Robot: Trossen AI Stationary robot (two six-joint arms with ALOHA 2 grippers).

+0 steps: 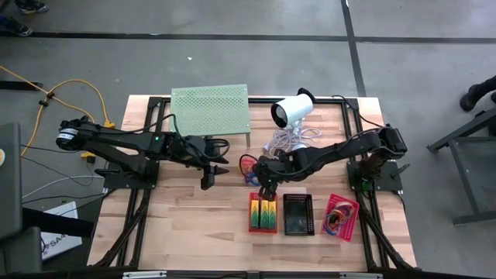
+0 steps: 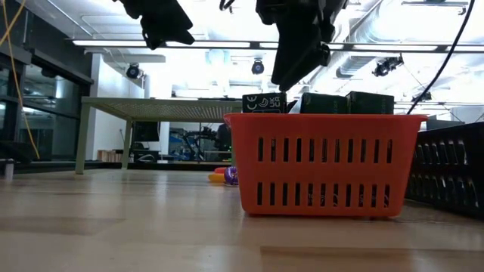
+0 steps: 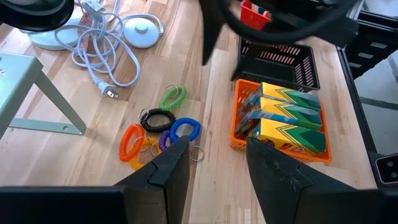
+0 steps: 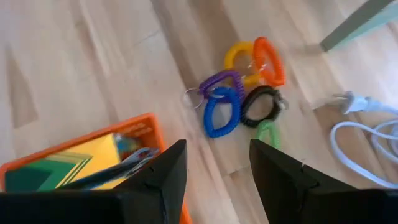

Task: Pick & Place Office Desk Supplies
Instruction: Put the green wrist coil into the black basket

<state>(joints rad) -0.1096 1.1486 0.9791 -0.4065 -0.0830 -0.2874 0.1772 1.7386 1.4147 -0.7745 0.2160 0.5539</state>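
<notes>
from above, the table (image 1: 186, 232) fills the middle of the frame, with three baskets in a row at lower centre: the red basket (image 1: 263, 212) with green and yellow packs (image 1: 264, 210), the black basket (image 1: 298, 214) to its right, and the pink basket (image 1: 342, 215) furthest right holding a tangle of bands (image 1: 338, 215). the right gripper (image 1: 266, 191) hangs just over the top edge of the red basket, and the left gripper (image 1: 208, 181) sits left of centre over bare wood. between the two lies a small heap of coil loops (image 1: 248, 170), too small here to sort by colour. the green stand (image 1: 209, 110) and white device (image 1: 292, 109) are at upper centre.

the left wrist view shows what the top view cannot: the loops (image 3: 158, 127) are orange, black, green, blue, purple and yellow, lying apart from the red basket (image 3: 281, 122), and its own fingers (image 3: 171, 165) stand apart with nothing between them. the right wrist view shows the same loops (image 4: 239, 56) and its fingers (image 4: 163, 171) likewise spread and empty, over the basket's corner (image 4: 134, 127).

the low view alone shows height: the red basket (image 2: 325, 162) sits on the table at centre right with packs (image 2: 346, 103) poking above its rim, the right gripper (image 2: 296, 53) just above them.
</notes>
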